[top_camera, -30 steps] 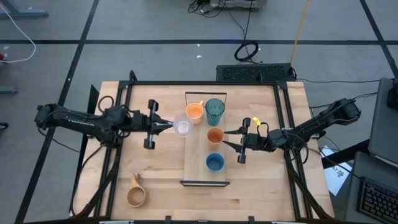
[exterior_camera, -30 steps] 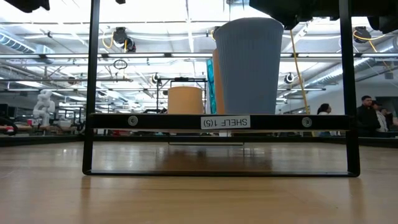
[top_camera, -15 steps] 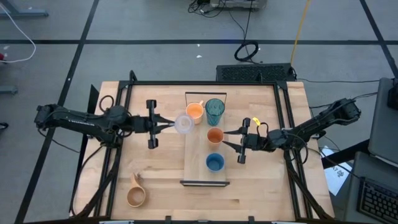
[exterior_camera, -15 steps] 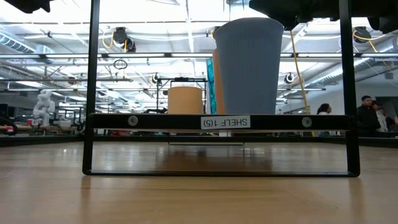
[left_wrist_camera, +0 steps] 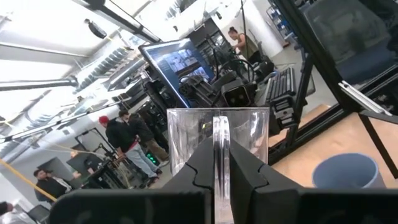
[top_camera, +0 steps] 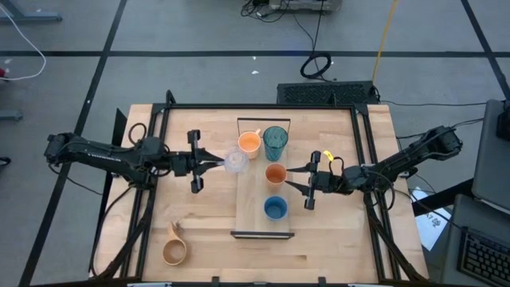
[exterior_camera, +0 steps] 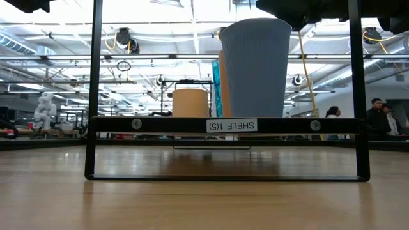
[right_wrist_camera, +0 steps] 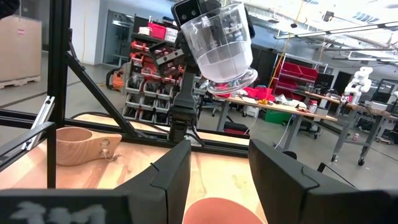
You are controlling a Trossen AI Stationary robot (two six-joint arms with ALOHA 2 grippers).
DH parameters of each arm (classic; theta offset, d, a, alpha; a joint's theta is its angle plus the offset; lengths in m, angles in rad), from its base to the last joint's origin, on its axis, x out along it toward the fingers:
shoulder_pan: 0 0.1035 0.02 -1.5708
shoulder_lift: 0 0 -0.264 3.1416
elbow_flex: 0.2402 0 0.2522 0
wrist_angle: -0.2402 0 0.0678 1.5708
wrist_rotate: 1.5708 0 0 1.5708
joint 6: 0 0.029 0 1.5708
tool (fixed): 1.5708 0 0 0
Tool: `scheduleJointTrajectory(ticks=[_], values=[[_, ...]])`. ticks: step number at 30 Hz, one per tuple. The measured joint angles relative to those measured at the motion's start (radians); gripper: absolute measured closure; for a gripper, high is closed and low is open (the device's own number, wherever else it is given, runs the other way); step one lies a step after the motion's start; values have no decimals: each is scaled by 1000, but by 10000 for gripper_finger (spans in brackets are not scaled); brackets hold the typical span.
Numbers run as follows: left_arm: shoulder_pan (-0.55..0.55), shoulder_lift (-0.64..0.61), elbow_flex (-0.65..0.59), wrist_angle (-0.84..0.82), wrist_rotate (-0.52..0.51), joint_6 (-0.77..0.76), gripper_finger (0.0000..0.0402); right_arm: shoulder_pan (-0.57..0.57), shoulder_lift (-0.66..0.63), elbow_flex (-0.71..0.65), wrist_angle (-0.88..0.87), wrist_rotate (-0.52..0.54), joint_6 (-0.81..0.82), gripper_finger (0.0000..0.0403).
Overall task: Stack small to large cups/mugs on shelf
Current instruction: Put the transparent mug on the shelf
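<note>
The clear cup (top_camera: 233, 162) is held raised at the shelf's (top_camera: 252, 215) left edge, its handle pinched by the left gripper's (top_camera: 216, 162) closed fingers. Beside the small orange cup (top_camera: 275, 174), the right gripper's (top_camera: 292, 177) fingers are spread, gripping nothing.

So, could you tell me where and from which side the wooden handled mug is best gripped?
Probably by the rim wall of the wooden handled mug, from above. It stands upright, mouth open, alone near the table's front left corner, its stubby handle pointing toward the back of the table, so one finger could go inside the bowl and one outside.
</note>
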Motion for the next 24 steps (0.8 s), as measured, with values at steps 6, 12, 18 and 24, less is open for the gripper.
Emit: scheduleJointTrajectory(ticks=[6, 12, 18, 24], values=[[-3, 0, 0, -1, 0, -19, 372, 0, 0, 0, -4, 0, 5, 251], [-18, 0, 0, -3, -1, -50, 387, 0, 0, 0, -18, 0, 7, 251], [-19, -1, 0, 13, -8, -211, 379, 0, 0, 0, -18, 0, 15, 251], [-19, -1, 0, 33, -42, -374, 387, 0, 0, 0, -19, -1, 16, 251]])
